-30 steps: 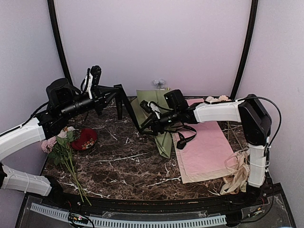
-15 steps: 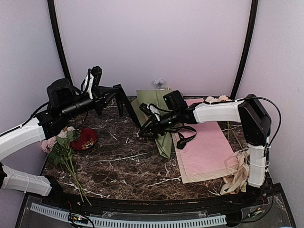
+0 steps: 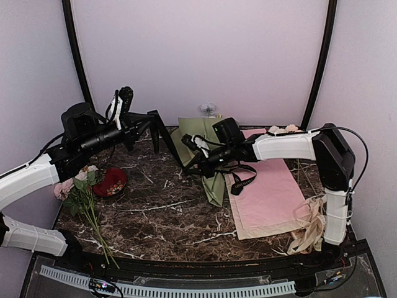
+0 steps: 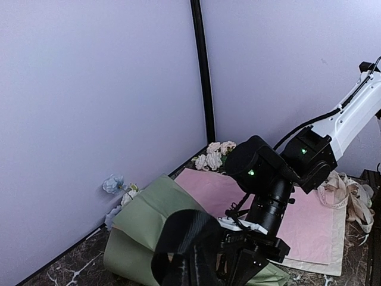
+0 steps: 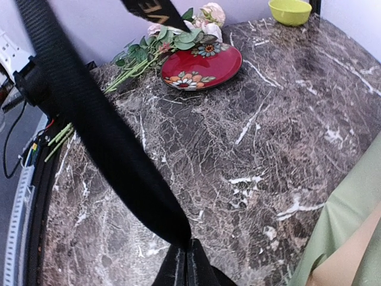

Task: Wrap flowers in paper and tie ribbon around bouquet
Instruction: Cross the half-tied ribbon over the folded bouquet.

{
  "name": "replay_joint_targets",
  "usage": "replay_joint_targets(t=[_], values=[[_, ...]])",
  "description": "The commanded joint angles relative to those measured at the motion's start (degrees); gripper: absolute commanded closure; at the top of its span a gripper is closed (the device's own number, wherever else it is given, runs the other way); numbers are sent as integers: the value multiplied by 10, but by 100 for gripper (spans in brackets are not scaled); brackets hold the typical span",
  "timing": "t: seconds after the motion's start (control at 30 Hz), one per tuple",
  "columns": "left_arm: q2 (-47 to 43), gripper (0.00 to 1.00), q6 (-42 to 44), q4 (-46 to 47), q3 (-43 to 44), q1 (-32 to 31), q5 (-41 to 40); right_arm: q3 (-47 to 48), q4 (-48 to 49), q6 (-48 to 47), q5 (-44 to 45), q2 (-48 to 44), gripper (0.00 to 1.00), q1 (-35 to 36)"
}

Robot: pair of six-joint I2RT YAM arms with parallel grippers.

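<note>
**While clamped at two points, ribbon (image 3: 171, 139) hangs taut**

As the top view shows, the left gripper (image 3: 151, 120), at 11 o'clock from the middle of the table (image 3: 161, 217), is clenched on one stretch of the black band. The right gripper (image 3: 186, 166), close to the middle, is clenched on it further along. Between them the ribbon runs straight, clear of the marble. In the right wrist view the shut fingers (image 5: 175, 271) pinch the band at 6 o'clock in the frame, and from there it climbs toward 11 o'clock. Past the right gripper a lettered length loops down onto the pink sheet (image 3: 270, 195), at 3 o'clock from the middle.

The paper (image 3: 197, 131) lies folded at 12 to 1 o'clock, partly under the right arm, with its near tip beside the pink sheet. The flowers (image 3: 208, 110) poke out of its far end at 12 o'clock, against the back wall; the left wrist view shows a pale blue blossom (image 4: 113, 183) there. At 9 o'clock sit a red plate (image 3: 111, 181) and pink flowers (image 3: 71, 186).
</note>
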Motion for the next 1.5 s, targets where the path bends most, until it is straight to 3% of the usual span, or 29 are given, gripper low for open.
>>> replay_joint_targets(t=[0.0,0.17,0.27,0.33,0.4,0.47,0.53,0.73,0.9,1.07,1.23,1.3,1.47], values=[[-12,100,3,4,-10,-2,-25,-1,24,11,14,-19,100,4],[32,100,-16,-31,7,-2,-137,-17,25,37,5,-48,100,-3],[80,98,-25,-79,14,-2,-154,-47,43,65,-4,-75,100,-11],[98,88,-42,-96,-6,-14,-129,-74,60,76,-4,-94,100,-12],[100,69,-48,-87,-41,-29,-105,-98,70,82,-9,-111,100,-13],[88,51,-40,-62,-86,-44,-117,-118,82,88,-15,-124,100,-16],[76,39,-16,-47,-120,-61,-131,-133,94,100,-20,-133,100,-22],[107,31,115,-42,-134,-113,-141,-161,153,140,-41,-136,100,-35],[208,18,152,141,-100,-121,-136,-163,169,158,-44,-133,100,-44],[337,17,140,312,-60,-119,-51,-186,223,197,-50,-133,100,-52],[415,19,33,454,-40,-94,24,-185,218,201,-58,-131,100,-57],[441,21,3,483,-32,-84,66,-187,220,201,-62,-131,100,-60],[479,32,-15,483,-8,-84,43,-186,216,204,-68,-127,100,-63]])
